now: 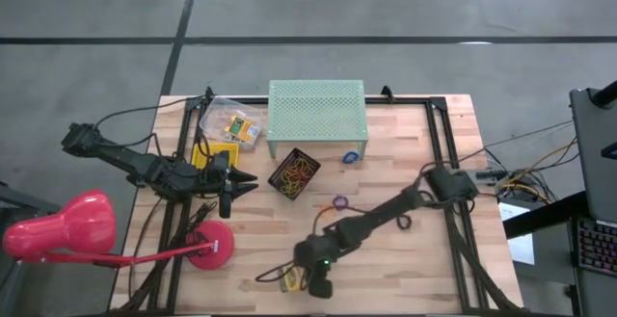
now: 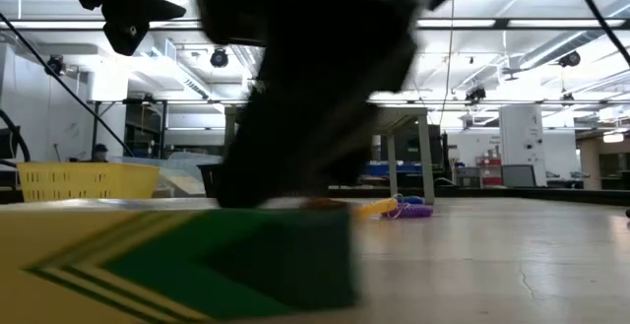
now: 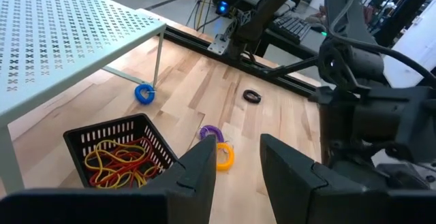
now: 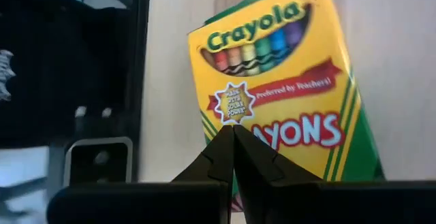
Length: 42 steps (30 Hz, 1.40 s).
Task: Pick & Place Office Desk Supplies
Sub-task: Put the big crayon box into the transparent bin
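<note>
A yellow-and-green Crayola crayon box [image 4: 286, 94] lies flat near the table's near edge [image 1: 289, 278], filling the foreground of the low view [image 2: 177, 260]. My right gripper [image 4: 233, 139] is shut and stands over it [image 1: 316, 283]. My left gripper [image 3: 238, 163] is open and hovers at the table's left [image 1: 229, 187], touching nothing. A black mesh basket [image 1: 294, 171] holds red, orange and yellow rubber bands [image 3: 119, 159]. A blue ring roll [image 3: 144, 93], a black ring [image 3: 252, 96] and purple and yellow bands [image 3: 218, 148] lie on the wood. My right gripper comes from above with shut fingers [image 4: 218, 156] onto the crayon box's printed top face [image 4: 255, 132], near one long edge. The box lies flat on the table. In the low view the dark gripper [image 2: 295, 166] reaches down to the box's top; whether it touches, I cannot tell.
The mint-green perforated stand [image 1: 316, 113] is at the far middle, with a clear plastic bin with a yellow box in it and a yellow basket [image 1: 214, 155] to its left. The pink lamp [image 1: 67, 225] and its round base [image 1: 214, 248] are at the near left. Bare wood lies at the table's right [image 1: 405, 259].
</note>
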Each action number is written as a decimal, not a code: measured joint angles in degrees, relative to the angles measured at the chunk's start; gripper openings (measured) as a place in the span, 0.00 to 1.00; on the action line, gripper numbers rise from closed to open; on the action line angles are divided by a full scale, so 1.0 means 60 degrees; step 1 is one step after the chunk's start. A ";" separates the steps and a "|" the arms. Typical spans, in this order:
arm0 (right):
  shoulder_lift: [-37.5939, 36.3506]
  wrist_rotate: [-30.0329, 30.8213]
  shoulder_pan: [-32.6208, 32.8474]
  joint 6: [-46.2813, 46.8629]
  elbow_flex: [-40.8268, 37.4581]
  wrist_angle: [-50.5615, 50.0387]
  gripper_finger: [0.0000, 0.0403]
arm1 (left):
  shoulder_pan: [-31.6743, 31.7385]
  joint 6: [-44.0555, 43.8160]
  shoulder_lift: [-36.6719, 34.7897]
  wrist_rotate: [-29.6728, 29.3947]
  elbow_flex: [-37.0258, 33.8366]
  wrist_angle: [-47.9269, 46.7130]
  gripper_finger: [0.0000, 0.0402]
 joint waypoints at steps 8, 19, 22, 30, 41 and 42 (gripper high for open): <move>0.0849 0.0456 -0.0722 -0.1540 0.1727 -0.0598 0.02 | 0.0007 0.0007 0.0000 0.0000 0.0000 -0.0026 0.30; 0.0986 0.3362 -0.1177 -0.1656 0.1912 -0.0507 0.02 | 0.0007 0.0025 0.0000 0.0000 0.0000 -0.0164 0.30; 0.0986 0.3902 -0.1158 -0.1656 0.1912 -0.0500 0.02 | 0.0007 0.0025 0.0000 0.0000 0.0000 -0.0168 0.30; 0.0989 0.5674 -0.1175 -0.1652 0.1891 -0.0518 0.02 | 0.0004 0.0025 0.0000 0.0000 0.0000 -0.0169 0.30; 0.0896 0.5913 -0.1154 -0.1681 0.1890 -0.0506 0.02 | 0.0000 0.0025 0.0000 0.0000 0.0000 -0.0213 0.30; 0.0803 0.5911 -0.1141 -0.1688 0.1890 -0.0565 0.02 | 0.0000 0.0022 0.0000 0.0000 0.0000 -0.0252 0.30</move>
